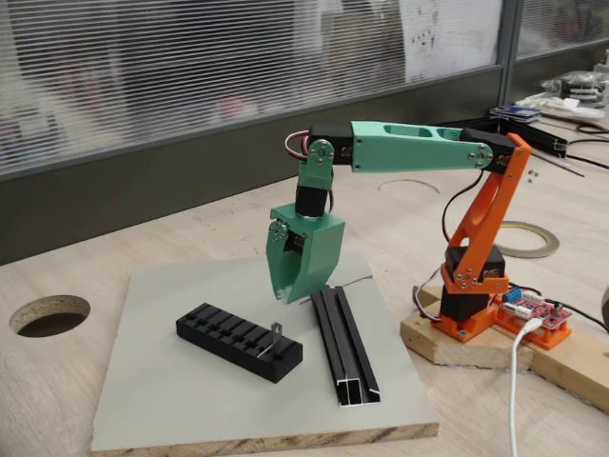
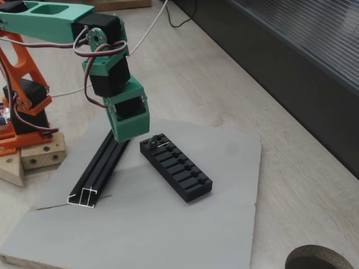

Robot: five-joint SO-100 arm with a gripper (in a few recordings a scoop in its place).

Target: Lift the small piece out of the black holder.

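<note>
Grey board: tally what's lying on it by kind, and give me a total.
Black holder: 1
Small piece, standing in the holder: 1
Black channel rail: 1
Total on the grey board: 3

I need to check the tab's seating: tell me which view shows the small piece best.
The fixed view facing the arm: the small piece stands upright from the black holder, clear against the board. In the other fixed view it is a thin sliver.

Matte black holder (image 1: 239, 341) with ribbed slot pattern, tiny grey small piece (image 1: 276, 335), mint-green end effector (image 1: 285, 290), orange arm base (image 1: 476, 276), black channel rail (image 1: 344, 345), plain grey board (image 1: 171, 409), pale woodgrain table (image 1: 57, 400).
</note>
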